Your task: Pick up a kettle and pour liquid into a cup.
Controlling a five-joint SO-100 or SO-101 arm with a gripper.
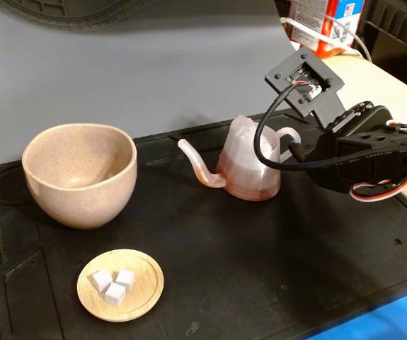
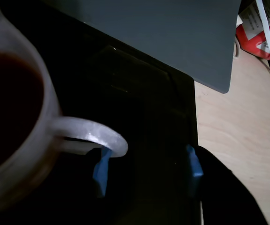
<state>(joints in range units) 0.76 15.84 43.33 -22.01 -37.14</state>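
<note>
Fixed view. The arm enters from the right, its jaws (image 1: 288, 145) at the loop handle of the kettle (image 1: 249, 168); the arm's body hides how far they are parted. The kettle stands upright on a black mat (image 1: 260, 262), its thin spout pointing away from the jaws toward the cup (image 1: 80, 173), which stands well beyond the spout. A wooden dish (image 1: 120, 285) bearing three white cubes (image 1: 114, 284) lies in front of the cup, also far from the jaws.

Wrist view. The jaws (image 2: 146, 171) stand part open, holding nothing, blue pads (image 2: 102, 169) on their inner faces. The kettle (image 2: 36, 154) sits just ahead of them; its handle (image 2: 92, 136) overlaps the tip of one finger, contact uncertain. Dark liquid (image 2: 8, 108) shows through the kettle's mouth. Pale table (image 2: 238, 140) lies past the other finger.
</note>
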